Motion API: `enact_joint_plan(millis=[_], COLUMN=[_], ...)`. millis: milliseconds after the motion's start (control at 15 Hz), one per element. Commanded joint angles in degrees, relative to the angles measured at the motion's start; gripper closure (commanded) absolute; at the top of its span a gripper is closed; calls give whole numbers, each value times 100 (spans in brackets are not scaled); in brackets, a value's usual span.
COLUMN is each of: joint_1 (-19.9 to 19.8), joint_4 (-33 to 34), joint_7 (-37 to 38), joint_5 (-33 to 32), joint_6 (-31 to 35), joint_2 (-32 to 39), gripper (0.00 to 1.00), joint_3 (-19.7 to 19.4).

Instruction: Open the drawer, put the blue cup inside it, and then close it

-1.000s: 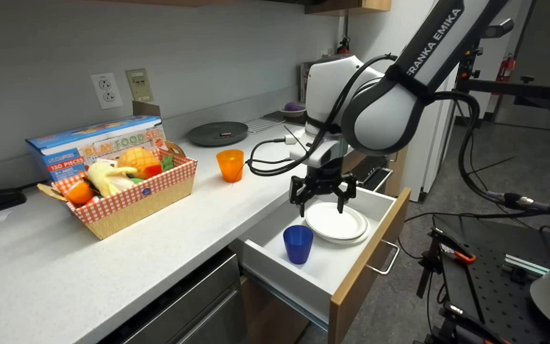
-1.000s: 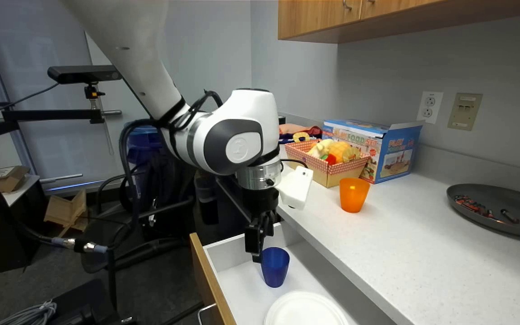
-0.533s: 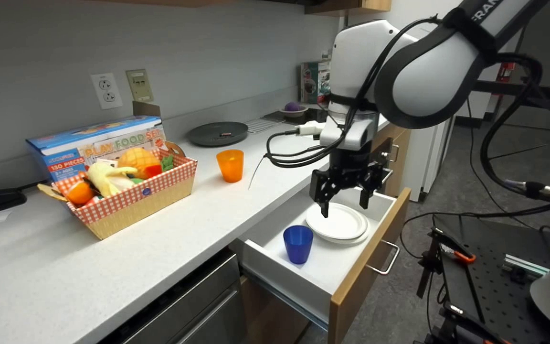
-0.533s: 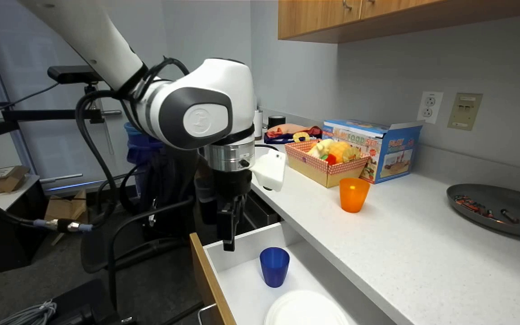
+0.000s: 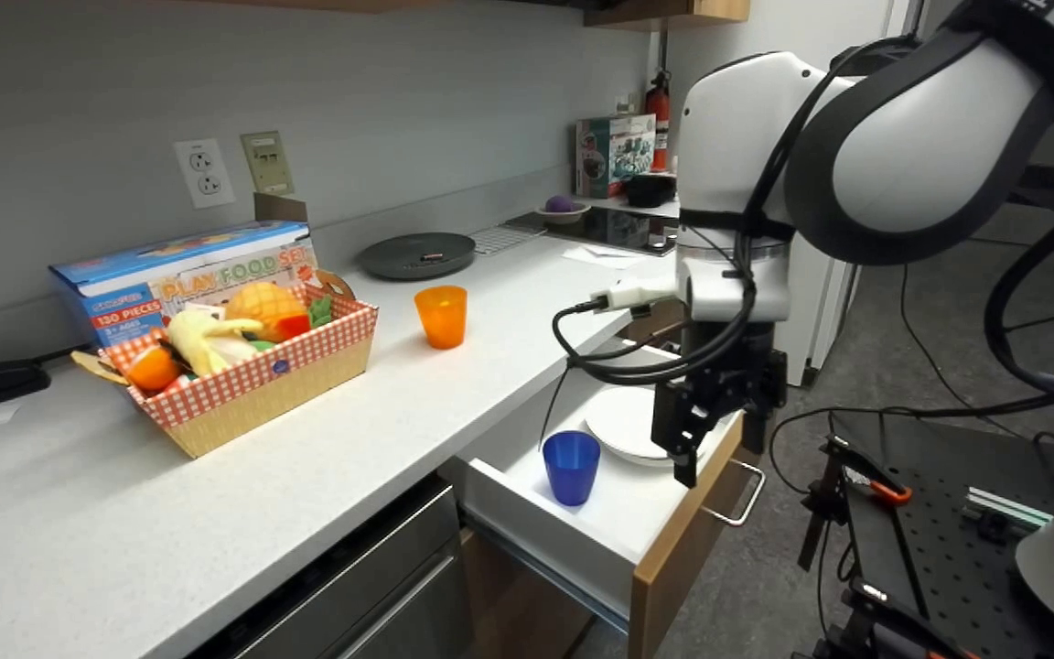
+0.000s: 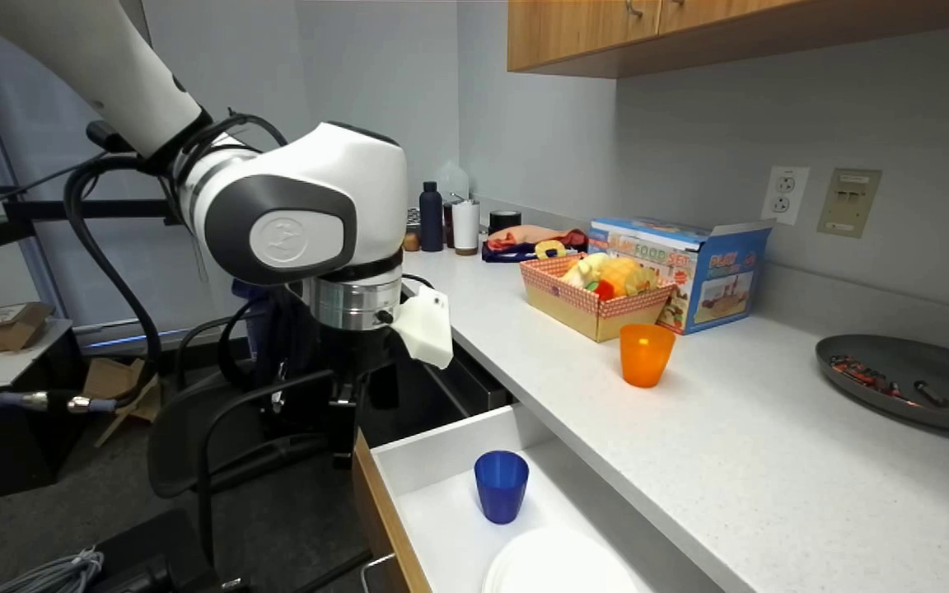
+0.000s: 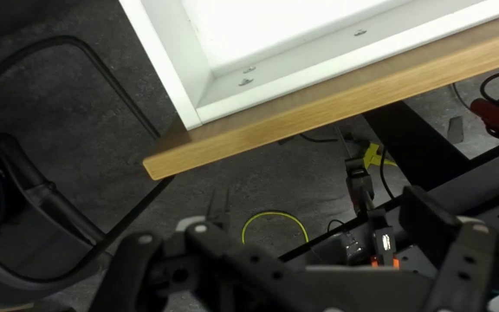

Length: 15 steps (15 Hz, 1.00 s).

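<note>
The drawer (image 5: 664, 586) is pulled open; its wood front also shows in an exterior view (image 6: 392, 515) and in the wrist view (image 7: 340, 119). The blue cup (image 5: 571, 469) stands upright inside it, also visible in an exterior view (image 6: 501, 487); it is out of the wrist view. My gripper (image 5: 719, 456) is open and empty, away from the cup, beside the far end of the drawer front in an exterior view (image 6: 344, 436). In the wrist view the gripper (image 7: 319, 210) has floor between its fingers, outside the drawer front.
White plates (image 5: 632, 423) lie in the drawer. An orange cup (image 5: 442, 317), a food basket (image 5: 271, 394) and a dark pan (image 5: 417, 256) stand on the counter (image 5: 454, 394). The drawer's silver handle (image 5: 739, 494) sticks out in front. Clamps (image 5: 856, 471) sit on the robot's table.
My open gripper has moved from above the inside of the drawer, away from the counter, to just outside the drawer front. The blue cup and the drawer have not moved.
</note>
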Motion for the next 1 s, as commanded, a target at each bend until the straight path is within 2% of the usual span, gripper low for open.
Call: enact_joint_plan(millis=[0, 133, 400, 600, 733, 800, 933], joint_1=[34, -7, -44, -192, -213, -329, -407], joint_4=[2, 57, 241, 412, 608, 674, 863], joint_7=[-118, -150, -1001, -1375, -1061, -1203, -979], joint_5=[-138, -209, 207, 81, -136, -193, -559], joint_6=[12, 25, -50, -4, -27, 107, 258], joint_2=[309, 592, 1139, 1509, 1692, 1883, 2116], gripper=[0, 0, 0, 0, 0, 0, 0], joint_3=[-38, -27, -40, 48, 153, 99, 87])
